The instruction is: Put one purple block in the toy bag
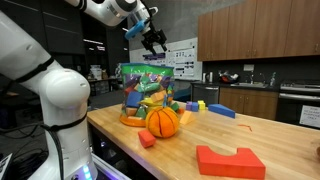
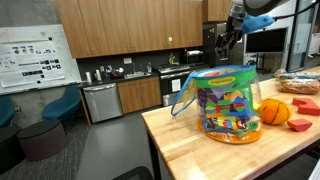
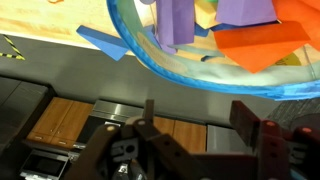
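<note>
The toy bag (image 1: pixel 146 88) stands on the wooden table, see-through with a green top and full of coloured toys; it also shows in an exterior view (image 2: pixel 226 100). My gripper (image 1: pixel 155 44) hangs in the air above the bag's mouth, also seen in an exterior view (image 2: pixel 228 36). In the wrist view the jaws (image 3: pixel 200 118) are open with nothing between them, and the bag's blue rim (image 3: pixel 150 56) lies beyond them. Light-purple pieces (image 3: pixel 176 20) lie inside the bag. A small purple block shows on the table.
An orange toy basketball (image 1: pixel 162 121) sits next to the bag, with a small red cube (image 1: pixel 147 139) in front of it. A red arch block (image 1: pixel 230 160), a blue block (image 1: pixel 220 110) and a yellow block (image 1: pixel 192 105) lie on the table (image 1: pixel 260 135). Kitchen cabinets stand behind.
</note>
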Controlling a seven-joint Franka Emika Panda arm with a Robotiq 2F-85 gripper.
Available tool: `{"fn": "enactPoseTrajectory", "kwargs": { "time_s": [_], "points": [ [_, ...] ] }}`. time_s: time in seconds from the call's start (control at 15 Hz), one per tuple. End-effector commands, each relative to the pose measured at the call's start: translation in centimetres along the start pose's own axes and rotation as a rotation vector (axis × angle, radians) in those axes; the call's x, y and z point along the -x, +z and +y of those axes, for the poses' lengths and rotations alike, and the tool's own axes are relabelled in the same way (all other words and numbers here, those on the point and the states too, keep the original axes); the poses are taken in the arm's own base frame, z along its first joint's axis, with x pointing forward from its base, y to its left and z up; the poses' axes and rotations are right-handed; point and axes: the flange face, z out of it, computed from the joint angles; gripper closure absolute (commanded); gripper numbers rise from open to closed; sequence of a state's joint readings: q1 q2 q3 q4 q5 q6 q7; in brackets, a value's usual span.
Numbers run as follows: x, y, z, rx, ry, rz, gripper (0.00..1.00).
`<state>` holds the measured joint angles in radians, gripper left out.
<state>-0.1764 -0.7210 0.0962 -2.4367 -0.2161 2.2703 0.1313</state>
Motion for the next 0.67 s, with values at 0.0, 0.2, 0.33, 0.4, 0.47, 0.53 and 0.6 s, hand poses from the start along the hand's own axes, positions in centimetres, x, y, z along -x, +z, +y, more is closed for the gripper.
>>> {"fn": "enactPoseTrajectory", "kwargs": {
  "time_s": [0.0, 0.2, 0.33, 0.4, 0.47, 0.53, 0.6],
  "points": [
    [0.5, 2.4, 0.4, 0.006, 0.033, -0.031, 0.0],
    [1.0, 2.8, 0.6, -0.003, 0.032, -0.056, 0.0],
    [1.4, 4.3, 1.1, -0.005, 0.044, -0.081, 0.0],
    [1.4, 4.7, 1.2, -0.007, 0.047, -0.086, 0.0],
    [1.4, 4.8, 1.3, -0.008, 0.047, -0.088, 0.0],
    [1.4, 4.8, 1.3, -0.008, 0.047, -0.087, 0.0],
    [1.4, 4.8, 1.2, -0.008, 0.047, -0.087, 0.0]
  ]
}}
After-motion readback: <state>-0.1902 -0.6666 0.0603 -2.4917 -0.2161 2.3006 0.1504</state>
